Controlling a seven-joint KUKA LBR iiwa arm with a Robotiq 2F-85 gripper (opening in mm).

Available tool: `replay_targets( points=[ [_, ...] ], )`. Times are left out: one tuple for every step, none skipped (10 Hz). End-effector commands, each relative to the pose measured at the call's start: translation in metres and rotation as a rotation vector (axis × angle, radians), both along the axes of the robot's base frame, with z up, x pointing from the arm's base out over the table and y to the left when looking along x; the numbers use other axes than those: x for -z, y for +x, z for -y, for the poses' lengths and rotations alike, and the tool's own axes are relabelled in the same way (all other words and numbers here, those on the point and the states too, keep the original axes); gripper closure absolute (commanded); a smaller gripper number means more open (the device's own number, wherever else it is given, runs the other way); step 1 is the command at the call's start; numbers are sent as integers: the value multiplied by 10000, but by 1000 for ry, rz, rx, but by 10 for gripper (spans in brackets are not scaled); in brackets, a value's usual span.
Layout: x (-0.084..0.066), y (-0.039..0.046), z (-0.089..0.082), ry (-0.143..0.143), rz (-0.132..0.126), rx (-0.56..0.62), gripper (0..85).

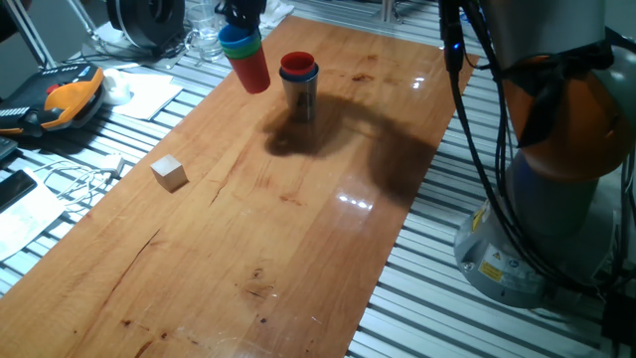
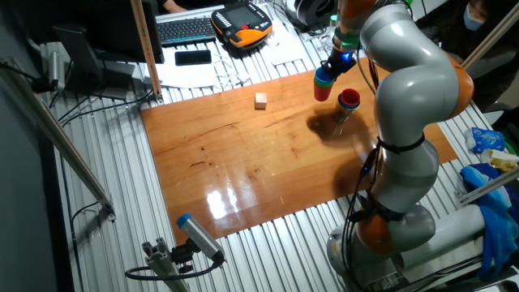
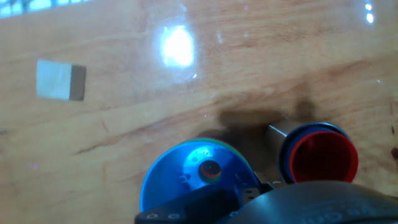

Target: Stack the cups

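End effector (image 1: 241,22) is gripping a nested stack (image 1: 248,58) by its rim: blue cup on top, green under it, red outermost. The stack hangs clear of the counter (image 1: 258,229), tilted a little, mouth up.

Landmark is the standing stack (image 1: 299,85): steel cup at the base, blue then red nested in its top, upright on the counter. The held stack sits just beside it, apart, on the side toward the wooden cube (image 1: 169,172); the cube is well apart from both. The hand view shows both mouths side by side, held blue (image 3: 196,177), standing red (image 3: 322,155).

Judgement: the next move needs a sideways shift away from the cube until the axes line up, then a straight drop. The tilt could catch the rim.
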State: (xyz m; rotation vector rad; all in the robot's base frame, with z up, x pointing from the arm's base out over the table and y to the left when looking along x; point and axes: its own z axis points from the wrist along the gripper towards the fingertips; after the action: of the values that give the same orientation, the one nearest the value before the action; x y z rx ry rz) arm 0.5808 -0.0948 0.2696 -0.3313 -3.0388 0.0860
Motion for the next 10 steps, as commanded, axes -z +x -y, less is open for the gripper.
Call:
replay_targets(
  points=[
    [1, 1, -3, -14, 4, 40, 850],
    [1, 1, -3, -9, 1, 27, 850],
    [1, 1, -3, -2, -12, -5, 850],
    [-20, -1, 57, -2, -18, -35, 850],
    [-74, 5, 235, 2, -26, -68, 850],
    [-114, 15, 400, 5, -33, -98, 850],
    [-140, 15, 547, 8, -36, -123, 850],
    [-146, 5, 645, 4, -36, -144, 850],
    [-138, -21, 756, -20, -39, -182, 850],
    [-110, -56, 892, -9, -38, -203, 850]
  ],
)
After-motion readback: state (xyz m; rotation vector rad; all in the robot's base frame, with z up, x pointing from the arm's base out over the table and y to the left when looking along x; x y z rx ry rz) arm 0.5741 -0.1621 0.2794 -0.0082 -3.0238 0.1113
